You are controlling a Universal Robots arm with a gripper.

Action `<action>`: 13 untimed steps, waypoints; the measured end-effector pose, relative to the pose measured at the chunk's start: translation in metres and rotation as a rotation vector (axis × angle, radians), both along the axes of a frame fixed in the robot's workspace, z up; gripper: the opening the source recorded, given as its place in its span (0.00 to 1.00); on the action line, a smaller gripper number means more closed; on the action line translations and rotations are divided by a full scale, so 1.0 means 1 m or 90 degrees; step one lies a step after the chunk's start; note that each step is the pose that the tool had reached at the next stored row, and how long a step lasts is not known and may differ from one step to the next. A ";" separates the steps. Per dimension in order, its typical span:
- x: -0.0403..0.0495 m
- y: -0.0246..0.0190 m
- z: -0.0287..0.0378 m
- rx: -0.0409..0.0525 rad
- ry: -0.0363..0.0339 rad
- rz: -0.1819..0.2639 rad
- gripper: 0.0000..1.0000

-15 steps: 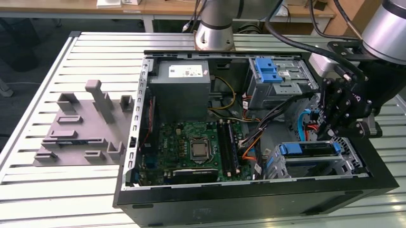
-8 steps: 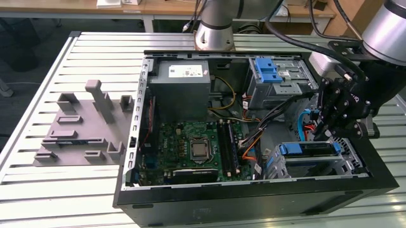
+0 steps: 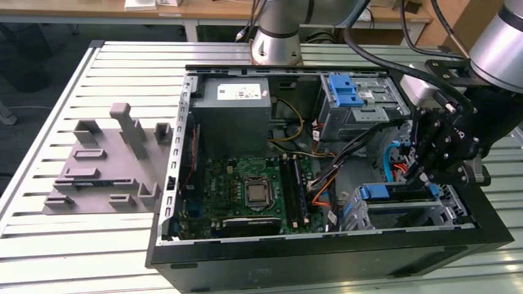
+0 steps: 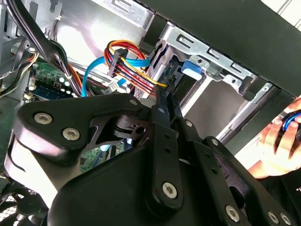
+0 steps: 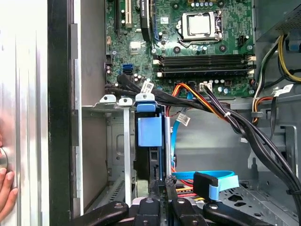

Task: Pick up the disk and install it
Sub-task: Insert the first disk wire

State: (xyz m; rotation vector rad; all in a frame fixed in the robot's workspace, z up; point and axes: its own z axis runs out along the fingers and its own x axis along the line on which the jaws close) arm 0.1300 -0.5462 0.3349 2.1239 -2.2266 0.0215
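The disk sits in the metal drive cage at the near corner of the open computer case, on the exterior view's right. In the first wrist view it stands edge-on, and its blue carrier tab shows between the cage rails. My black gripper hangs just above it. In both wrist views the fingers are pressed together, and the gripper has its tips at the disk's dark edge. I see nothing held between them.
Cable bundles and a blue flat cable run close beside the cage. The case also holds the motherboard, a grey box and a far drive bay with a blue latch. A grey fixture lies on the table. A person's hand rests outside the case wall.
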 end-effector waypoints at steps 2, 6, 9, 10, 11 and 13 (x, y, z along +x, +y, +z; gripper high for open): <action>0.0001 0.0000 -0.0001 0.0002 0.0000 0.000 0.16; 0.0009 0.0000 -0.0009 0.0001 0.0000 0.000 0.16; 0.0012 -0.0004 -0.0013 0.0001 0.0000 0.000 0.16; 0.0012 -0.0007 -0.0014 0.0001 0.0000 0.000 0.16; 0.0012 -0.0011 -0.0016 0.0001 0.0000 0.000 0.16; 0.0012 -0.0015 -0.0020 0.0002 0.0000 0.000 0.16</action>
